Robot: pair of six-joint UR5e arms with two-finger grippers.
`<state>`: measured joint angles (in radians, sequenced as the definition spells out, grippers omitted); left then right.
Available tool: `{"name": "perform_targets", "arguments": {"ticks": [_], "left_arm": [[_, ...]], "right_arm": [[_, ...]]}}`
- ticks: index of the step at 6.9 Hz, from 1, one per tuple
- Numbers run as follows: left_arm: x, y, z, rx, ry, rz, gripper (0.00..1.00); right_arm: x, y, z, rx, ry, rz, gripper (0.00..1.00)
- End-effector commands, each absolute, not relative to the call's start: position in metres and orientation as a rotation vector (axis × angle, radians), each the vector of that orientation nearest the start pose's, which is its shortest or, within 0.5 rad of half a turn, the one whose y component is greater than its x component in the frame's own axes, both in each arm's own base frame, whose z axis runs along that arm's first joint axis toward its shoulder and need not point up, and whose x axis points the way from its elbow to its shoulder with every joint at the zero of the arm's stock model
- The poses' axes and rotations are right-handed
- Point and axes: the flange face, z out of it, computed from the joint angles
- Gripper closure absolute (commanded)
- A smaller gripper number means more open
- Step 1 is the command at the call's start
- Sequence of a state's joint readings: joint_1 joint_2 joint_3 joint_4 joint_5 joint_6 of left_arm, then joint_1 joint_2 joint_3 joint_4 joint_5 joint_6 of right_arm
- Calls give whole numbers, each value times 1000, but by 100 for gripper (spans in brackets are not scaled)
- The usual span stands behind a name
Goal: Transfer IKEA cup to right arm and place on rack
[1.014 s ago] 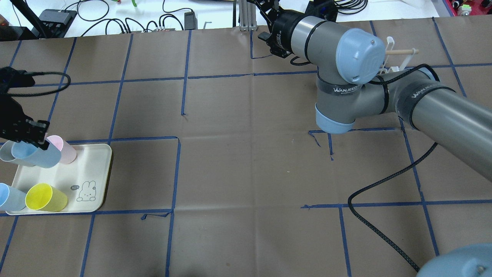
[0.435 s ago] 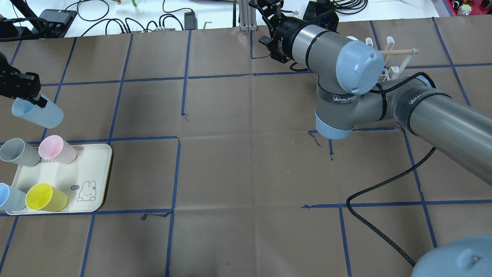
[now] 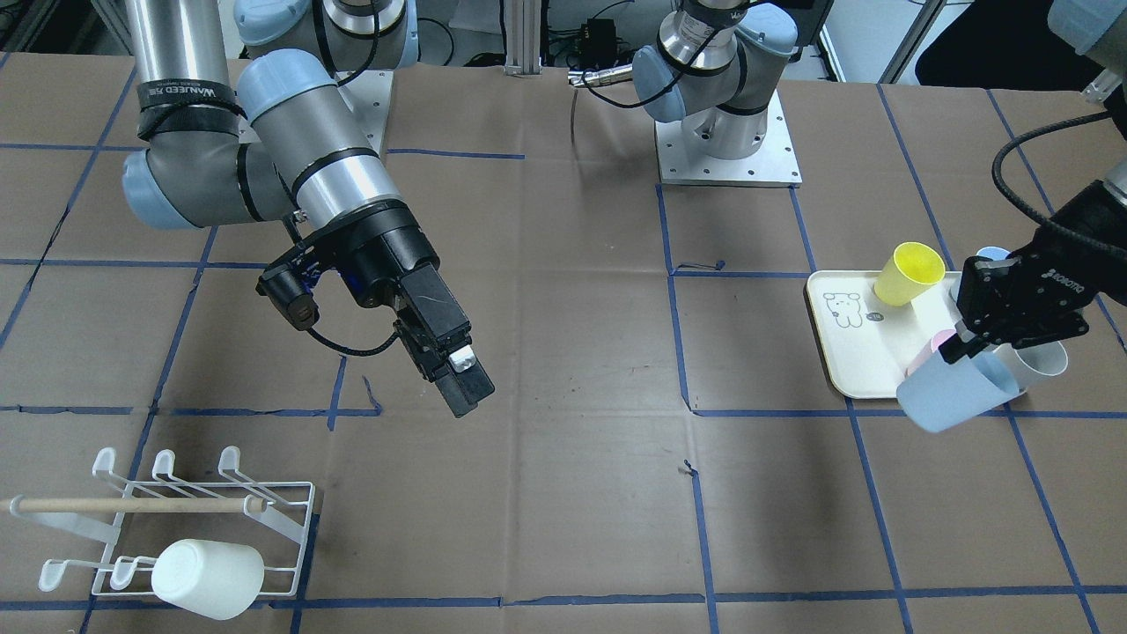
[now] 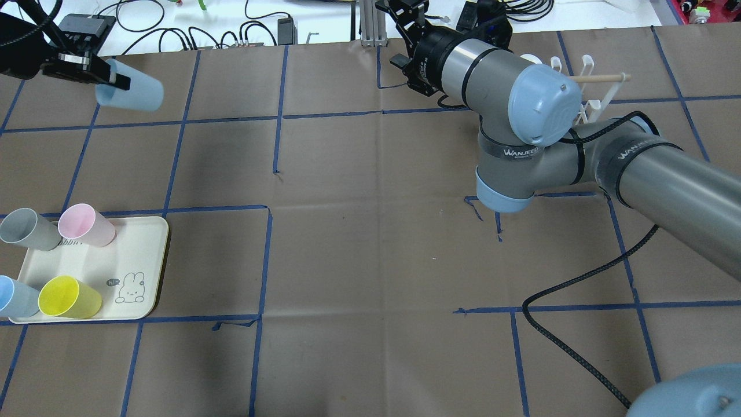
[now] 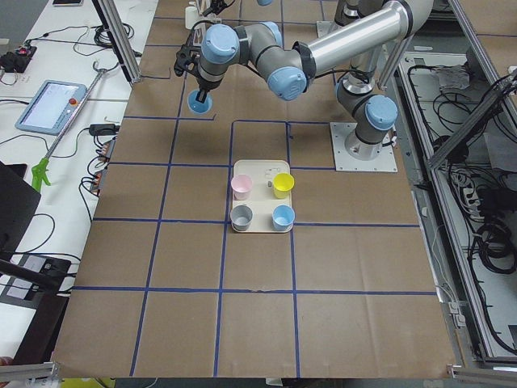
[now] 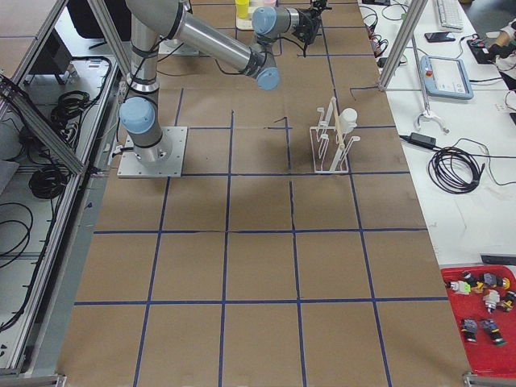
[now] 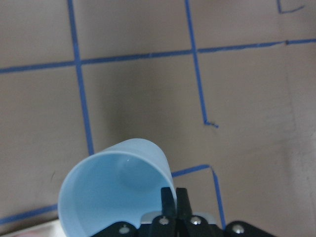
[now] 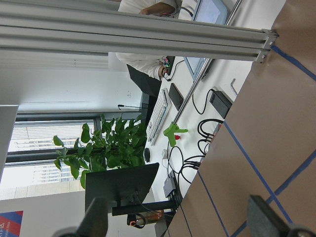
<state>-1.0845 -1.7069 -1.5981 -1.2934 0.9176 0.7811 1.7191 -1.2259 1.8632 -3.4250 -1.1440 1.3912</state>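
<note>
My left gripper (image 4: 116, 80) is shut on the rim of a light-blue cup (image 4: 132, 92) and holds it in the air over the far left of the table. The left wrist view shows the fingers (image 7: 173, 198) pinching the cup's wall (image 7: 111, 180). My right gripper (image 3: 467, 392) is open and empty; it hangs over the middle of the table, apart from the cup. The right wrist view shows its fingers (image 8: 264, 222) wide apart. The white wire rack (image 3: 176, 511) with a wooden dowel stands at the right side and holds a white cup (image 3: 207, 577).
A cream tray (image 4: 145, 255) at the near left holds a grey cup (image 4: 26, 229), a pink cup (image 4: 87, 225), a second blue cup (image 4: 13, 295) and a yellow cup (image 4: 69, 296). A black cable (image 4: 579, 278) trails over the table by the right arm.
My left gripper has lifted the blue cup off the tray and carried it toward the table's far side and to the right. The right arm has shifted only slightly.
</note>
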Motion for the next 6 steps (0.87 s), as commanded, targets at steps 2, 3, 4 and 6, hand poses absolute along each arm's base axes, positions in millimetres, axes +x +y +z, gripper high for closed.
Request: {"name": "perform_targets", "arguments": {"ticks": [2,3,4,6], "left_arm": [[57,-579,431,971,3287,-1514,100],[33,-579,429,1155,3197,-1670,100],[11,-579,432,1306,3116,-1775,100],[-4,-566,403,1493,2983,-1982,100]], "right_arm": [[259,-545,390,885,1739,-667,0],[257,-543,389,885,1738,-674,0],[257,-537,386,882,1740,-681,0],[258,-530,375,940,1727,-621,0]]}}
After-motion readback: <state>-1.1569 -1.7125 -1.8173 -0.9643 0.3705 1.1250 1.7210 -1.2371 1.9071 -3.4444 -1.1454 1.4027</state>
